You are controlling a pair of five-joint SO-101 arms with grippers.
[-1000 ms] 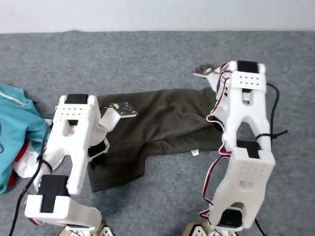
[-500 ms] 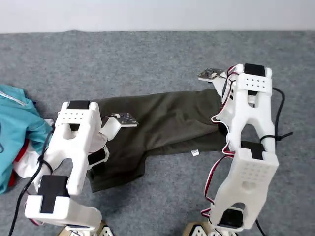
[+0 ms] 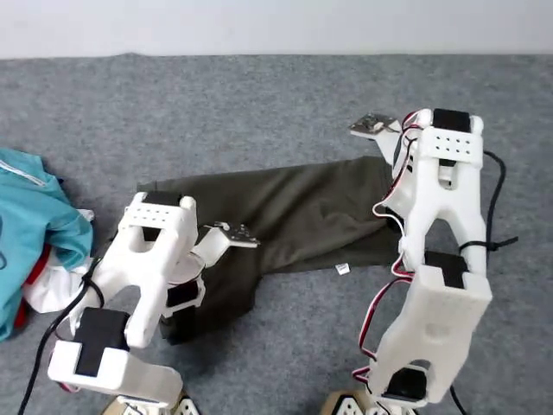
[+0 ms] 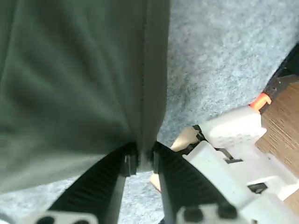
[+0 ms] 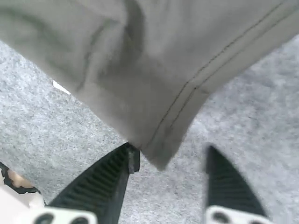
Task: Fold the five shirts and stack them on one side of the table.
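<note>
An olive green shirt (image 3: 294,207) lies spread across the middle of the grey table, with a small white label (image 3: 342,269) at its near edge. My left gripper (image 4: 140,161) is shut on a hem of this shirt (image 4: 70,84), low over the table at the shirt's near left corner. At the shirt's right end my right gripper (image 5: 170,163) is open. A stitched corner of the shirt (image 5: 159,93) hangs between its fingers (image 5: 117,172) and touches one of them. In the high view both arms cover their own grippers.
Crumpled teal shirts (image 3: 26,216) lie piled at the table's left edge, with white and red cloth (image 3: 47,290) under them. An arm base (image 4: 233,154) and the table's wooden front edge (image 4: 282,140) lie close behind the left gripper. Bare grey table (image 3: 216,104) stretches beyond the shirt.
The left arm has moved right and toward the near edge with the hem. The right arm has shifted slightly right. The olive shirt now lies longer and flatter.
</note>
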